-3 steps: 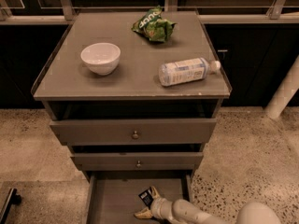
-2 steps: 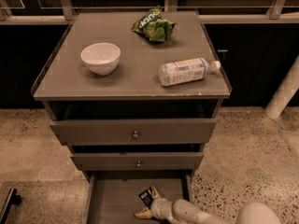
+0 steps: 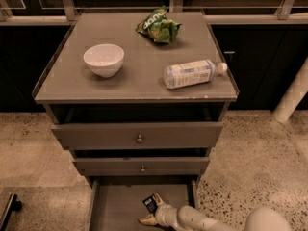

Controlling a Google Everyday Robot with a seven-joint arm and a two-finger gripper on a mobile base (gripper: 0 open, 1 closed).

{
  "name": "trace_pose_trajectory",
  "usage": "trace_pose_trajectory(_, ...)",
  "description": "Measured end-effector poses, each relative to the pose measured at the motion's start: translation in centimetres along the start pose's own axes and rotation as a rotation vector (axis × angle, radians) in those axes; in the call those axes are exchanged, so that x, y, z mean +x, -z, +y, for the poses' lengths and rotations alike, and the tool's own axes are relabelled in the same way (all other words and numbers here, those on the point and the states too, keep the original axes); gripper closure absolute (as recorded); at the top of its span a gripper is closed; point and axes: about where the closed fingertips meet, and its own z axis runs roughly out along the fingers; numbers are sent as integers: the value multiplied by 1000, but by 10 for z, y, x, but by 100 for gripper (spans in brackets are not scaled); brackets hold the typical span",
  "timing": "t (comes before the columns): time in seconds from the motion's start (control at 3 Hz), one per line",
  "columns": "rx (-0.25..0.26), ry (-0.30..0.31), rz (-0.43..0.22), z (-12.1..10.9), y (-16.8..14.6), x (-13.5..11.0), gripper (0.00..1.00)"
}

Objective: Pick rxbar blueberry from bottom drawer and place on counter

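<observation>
Down in btm drawer, jaws shut by rxbar blueberry; bowl, bottle above

Dim warm light, counter brightest, pincer low in shadowed bottom drawer

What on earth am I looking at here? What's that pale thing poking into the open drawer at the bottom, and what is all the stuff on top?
This is one picture, from a camera looking down at the front of a grey drawer cabinet. The pale thing is a robot's arm, reaching in from the lower right. At its end is the gripper, a two-finger hand, inside the pulled-out bottom drawer. Its fingers are closed, and a small dark snack bar, the rxbar blueberry, sits right at them; I cannot tell whether they touch it. On the counter rest a white bowl, a green chip bag and a clear bottle lying on its side.
</observation>
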Motion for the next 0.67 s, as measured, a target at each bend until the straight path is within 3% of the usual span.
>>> trace_pose_trajectory(0.67,-11,-3,-32,-11,19,-16,100)
